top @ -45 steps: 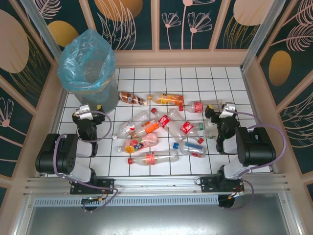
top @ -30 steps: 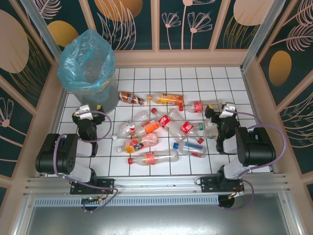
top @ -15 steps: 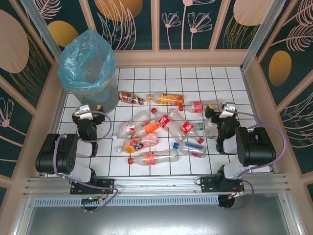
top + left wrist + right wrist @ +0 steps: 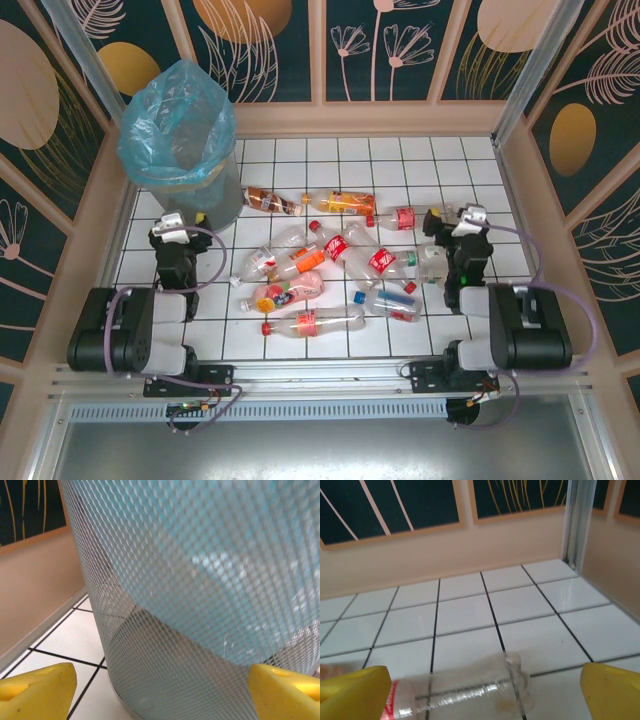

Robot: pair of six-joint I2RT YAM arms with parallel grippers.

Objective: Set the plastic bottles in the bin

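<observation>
Seeing left gripper (image 4: 160,690) spread wide, facing bin (image 4: 200,580) mesh; right gripper (image 4: 482,690) spread too, clear bottle (image 4: 465,687) lying on tiles (image 4: 465,615) just ahead.

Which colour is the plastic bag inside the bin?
The bag is translucent light blue, clearest in the top external view.

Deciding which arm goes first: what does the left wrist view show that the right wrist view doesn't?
Left wrist: the bin, its mesh wall and blue bag close ahead. Right wrist: a clear bottle with a red label lying on its side, back wall beyond. Both: open yellow fingers, left gripper and right gripper, over the white tiled table.
</observation>
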